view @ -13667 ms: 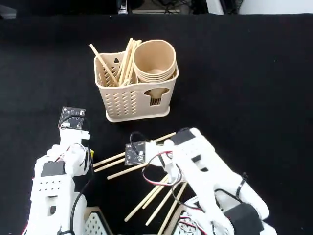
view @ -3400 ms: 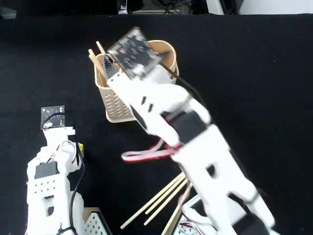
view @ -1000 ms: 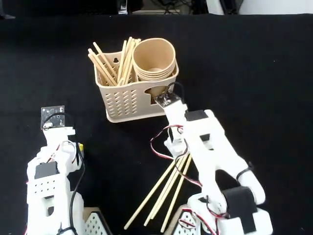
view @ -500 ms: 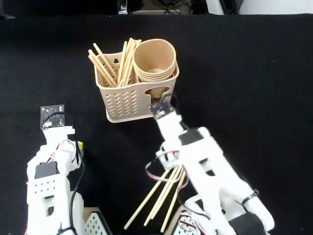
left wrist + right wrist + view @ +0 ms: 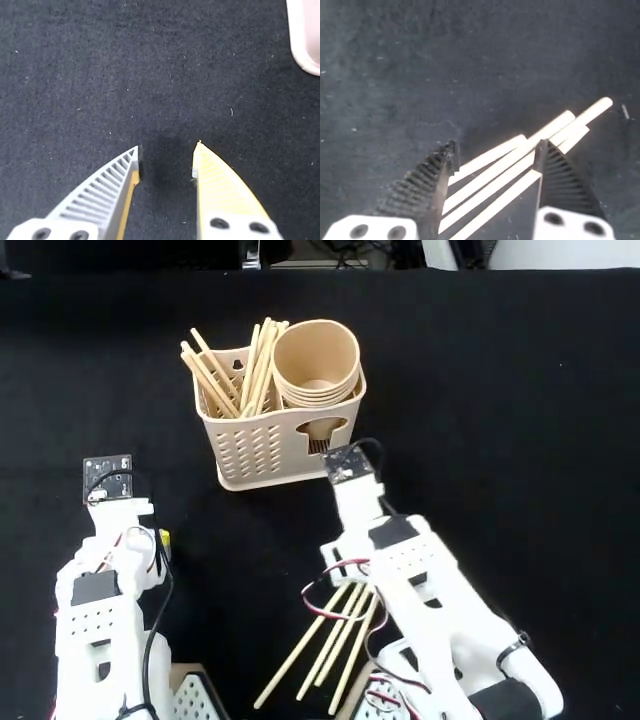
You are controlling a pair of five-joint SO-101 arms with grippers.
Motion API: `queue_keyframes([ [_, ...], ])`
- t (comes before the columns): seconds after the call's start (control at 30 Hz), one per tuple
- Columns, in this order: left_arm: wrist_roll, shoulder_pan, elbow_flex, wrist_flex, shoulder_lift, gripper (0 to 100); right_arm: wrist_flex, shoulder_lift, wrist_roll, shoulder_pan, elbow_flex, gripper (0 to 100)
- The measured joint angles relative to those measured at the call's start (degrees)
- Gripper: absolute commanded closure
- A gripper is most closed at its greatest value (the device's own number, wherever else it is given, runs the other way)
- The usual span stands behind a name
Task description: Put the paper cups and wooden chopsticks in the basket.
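Black table (image 5: 520, 440) has the basket (image 5: 262, 445) toward the back. It's got stacked paper cups (image 5: 316, 360) in one side and a bunch of chopsticks (image 5: 215, 375) in the other. A few loose chopsticks (image 5: 310, 660) lie fanned out near the arm bases. Right gripper (image 5: 496, 145) is spread wide just above them, and left gripper (image 5: 169, 146) is spread over bare cloth.

Bare black cloth (image 5: 150, 75) is noted ahead of the left claw (image 5: 167, 152) and between its parted tips; the basket (image 5: 306, 35) stands ahead, off to one side. Loose chopsticks (image 5: 515, 160) are found lying between the spread tips of the right claw (image 5: 495, 149), with open cloth beyond.
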Motion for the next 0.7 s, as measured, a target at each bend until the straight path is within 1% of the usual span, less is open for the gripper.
queue_keyframes([
  [0.13, 0.0, 0.0, 0.0, 0.0, 0.0, 81, 2.1, -0.1, 5.0, 3.2, 0.0, 73.7],
  [0.33, 0.0, 0.0, 0.0, 0.0, 0.0, 81, 2.4, -0.1, 8.4, 10.8, 0.0, 73.4],
  [0.7, 0.0, 0.0, 0.0, 0.0, 0.0, 81, 2.4, -0.1, 8.9, 11.5, 0.4, 73.5],
])
